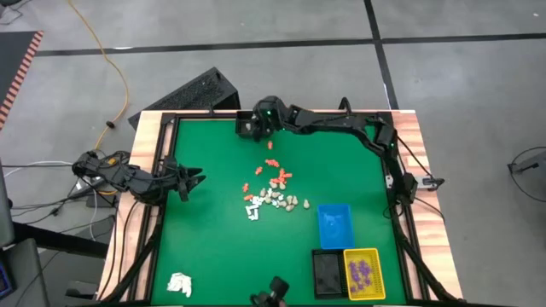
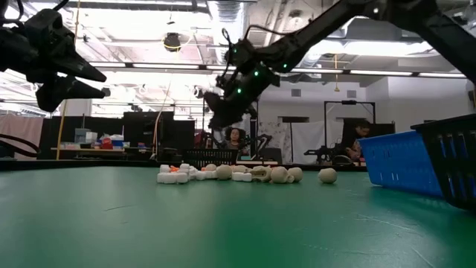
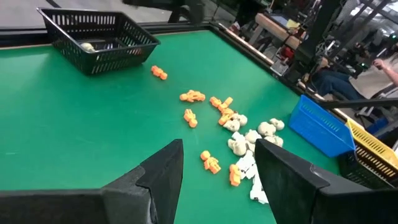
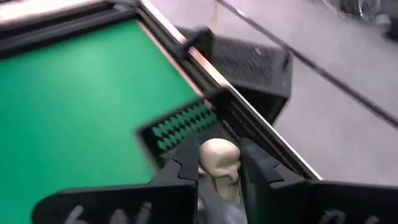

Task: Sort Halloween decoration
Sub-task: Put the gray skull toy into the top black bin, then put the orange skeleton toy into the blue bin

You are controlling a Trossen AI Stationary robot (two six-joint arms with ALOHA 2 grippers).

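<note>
Right arm: stretched from the table's right edge along the far edge, bent at the elbow, wrist over the far edge near its middle.
Right gripper (image 4: 219, 167): raised over a small black basket (image 1: 248, 126) at the far edge; fingers pinching a cream skull piece (image 4: 220, 163) between them.
Left arm: reaching in from the left edge, held above the green mat (image 1: 213, 213), well apart from the pile.
Left gripper (image 3: 217, 165): fingers spread, nothing between them, pointed toward the middle of the table.
Halloween decoration (image 1: 275, 189): loose scatter near the table's middle; orange pieces toward the far side, cream skulls and white pieces toward the near side.
Purple pieces (image 1: 360, 273): lying in the yellow tray (image 1: 376, 281) at the near right corner.
Other trays: blue tray (image 1: 333, 225) right of the pile; black tray (image 1: 326, 275) touching the yellow one.
White wad (image 1: 179, 284): near the near left corner.
Hard to make out: contents of the small black basket; shapes of single pieces in the overhead view; skull's lower part, hidden by the fingers.
Cut off: near right trays, only edges showing in the level view.
</note>
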